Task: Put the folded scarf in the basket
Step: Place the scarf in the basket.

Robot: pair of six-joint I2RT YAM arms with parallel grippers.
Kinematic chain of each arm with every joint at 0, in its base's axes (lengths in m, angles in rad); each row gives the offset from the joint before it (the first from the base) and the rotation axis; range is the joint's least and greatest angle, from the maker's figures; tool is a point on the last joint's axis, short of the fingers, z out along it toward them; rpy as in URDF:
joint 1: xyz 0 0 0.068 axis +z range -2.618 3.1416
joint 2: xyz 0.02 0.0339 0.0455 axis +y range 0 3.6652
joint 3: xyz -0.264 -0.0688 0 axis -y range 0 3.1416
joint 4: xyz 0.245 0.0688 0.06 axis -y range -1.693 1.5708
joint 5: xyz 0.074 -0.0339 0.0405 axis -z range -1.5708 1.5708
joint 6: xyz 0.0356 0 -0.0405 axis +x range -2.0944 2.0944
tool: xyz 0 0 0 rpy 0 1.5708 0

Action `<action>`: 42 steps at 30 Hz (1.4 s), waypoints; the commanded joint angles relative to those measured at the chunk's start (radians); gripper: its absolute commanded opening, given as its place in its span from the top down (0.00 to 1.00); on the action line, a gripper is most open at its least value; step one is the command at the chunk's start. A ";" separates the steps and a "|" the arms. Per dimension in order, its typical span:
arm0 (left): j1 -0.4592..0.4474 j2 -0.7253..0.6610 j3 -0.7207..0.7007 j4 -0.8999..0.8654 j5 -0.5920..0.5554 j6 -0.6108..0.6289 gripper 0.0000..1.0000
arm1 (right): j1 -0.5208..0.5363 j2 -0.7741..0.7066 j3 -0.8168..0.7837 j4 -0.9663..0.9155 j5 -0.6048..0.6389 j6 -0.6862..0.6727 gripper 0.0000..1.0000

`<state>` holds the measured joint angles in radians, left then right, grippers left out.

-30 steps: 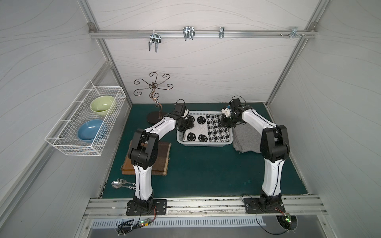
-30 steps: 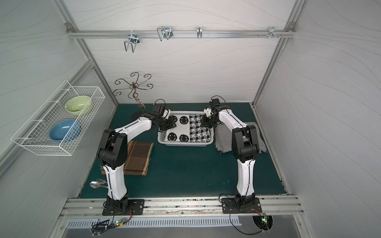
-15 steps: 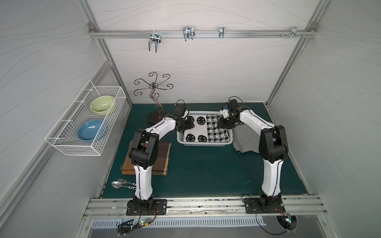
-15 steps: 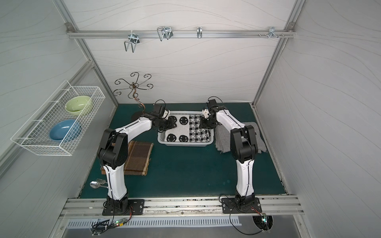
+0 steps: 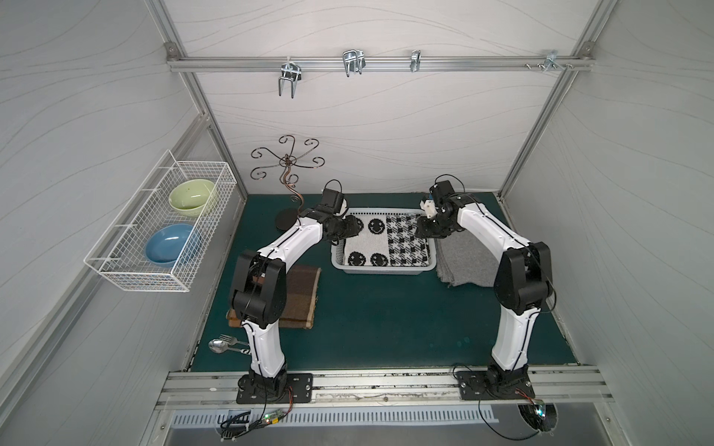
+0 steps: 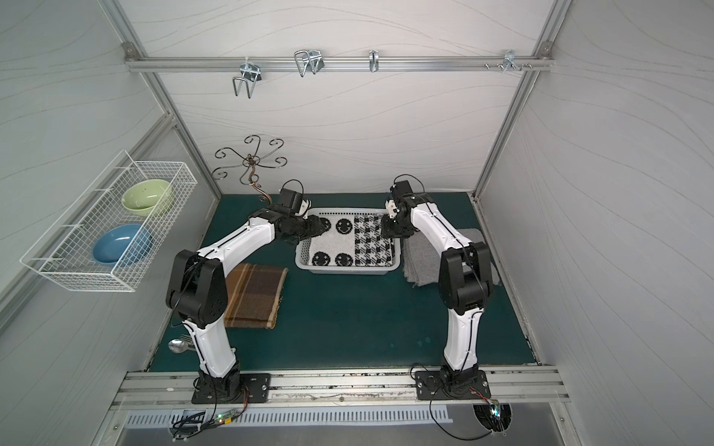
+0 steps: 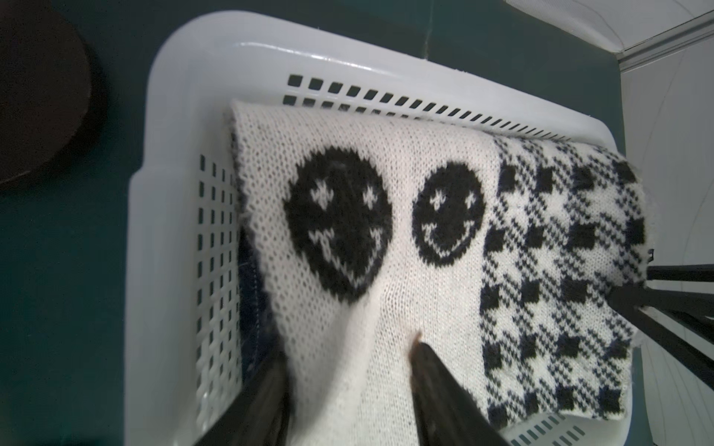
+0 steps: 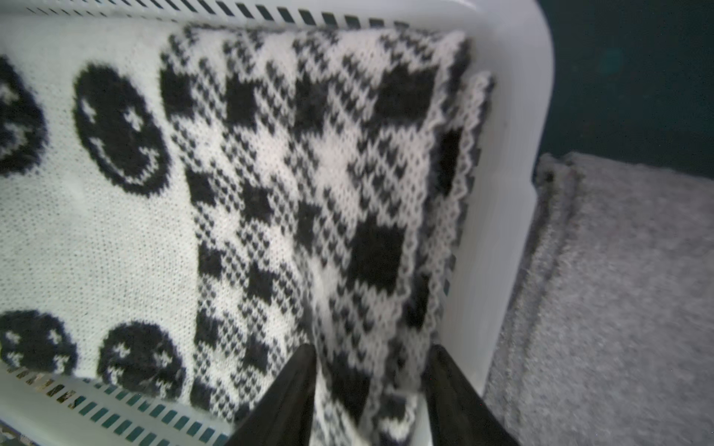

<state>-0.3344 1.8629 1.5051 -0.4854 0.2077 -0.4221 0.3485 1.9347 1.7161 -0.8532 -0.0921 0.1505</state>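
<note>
The folded scarf [image 5: 386, 243], white knit with black smiley faces on one half and black-and-white checks on the other, lies inside the white perforated basket [image 5: 380, 270] in both top views. My left gripper [image 7: 349, 349] hangs over the smiley end by the basket's left wall. Its jaws stand open, with a raised ridge of knit between them. My right gripper [image 8: 373, 347] is over the checked end by the right wall, also open astride a bunched fold. In a top view the scarf [image 6: 351, 243] fills the basket [image 6: 347, 269] between the two grippers.
A folded grey cloth [image 5: 467, 262] lies right of the basket, under the right arm. A brown plaid cloth [image 5: 301, 297] lies front left, with a spoon and fork [image 5: 222, 345] in front of it. A metal scroll stand [image 5: 288, 185] rises behind the left gripper. A wire rack [image 5: 162, 231] with bowls hangs on the left wall.
Both grippers, shut on the scarf's ends a second ago, have spread their jaws. The scarf now rests in the basket. The arms have drawn back and up a little.
</note>
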 commanded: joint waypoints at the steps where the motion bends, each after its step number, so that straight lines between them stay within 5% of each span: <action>1: 0.006 -0.071 -0.015 -0.016 -0.063 0.024 0.48 | -0.005 -0.072 0.035 -0.063 0.033 -0.016 0.51; 9: -0.041 -0.130 -0.059 0.113 0.035 -0.045 0.51 | 0.019 -0.021 0.068 -0.008 -0.146 0.024 0.65; 25: -0.048 0.033 -0.080 0.119 0.034 -0.022 0.53 | 0.001 0.161 0.080 0.001 -0.107 -0.027 0.72; 33: -0.057 -0.135 -0.134 0.095 0.044 -0.040 0.52 | -0.026 -0.040 -0.039 0.065 -0.261 0.041 0.68; 42: -0.116 -0.433 -0.413 0.144 0.060 -0.103 0.51 | -0.104 -0.342 -0.289 0.034 -0.160 0.100 0.57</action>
<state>-0.4164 1.4635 1.1584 -0.3756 0.2501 -0.4969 0.2813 1.6405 1.4940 -0.7940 -0.2848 0.2192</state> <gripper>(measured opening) 0.492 0.419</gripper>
